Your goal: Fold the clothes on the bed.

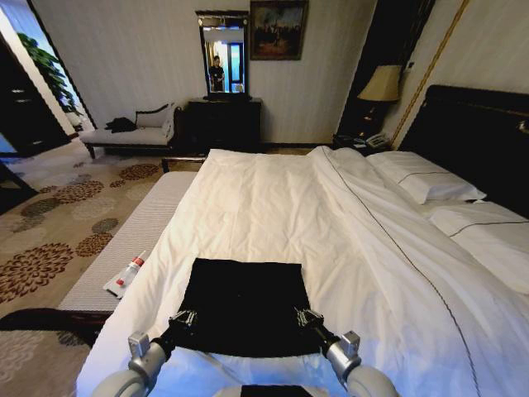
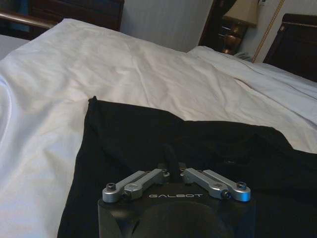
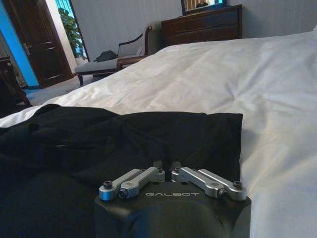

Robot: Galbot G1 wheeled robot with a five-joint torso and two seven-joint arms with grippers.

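**Black T-shirt on bed, both grippers pinching its left and right sides**

- Tube (image 1: 126, 275): on the grey bench at the bed's left side.
- Left gripper (image 1: 183, 318): closed on the T-shirt's near left part.
- T-shirt (image 1: 244, 302): black, folded into a rectangle, flat on the white duvet near the foot of the bed (image 1: 273, 198).
- Right gripper (image 1: 308, 316): closed on the T-shirt's near right part.
- Pillows (image 1: 426, 178): white, at the dark headboard, far right.
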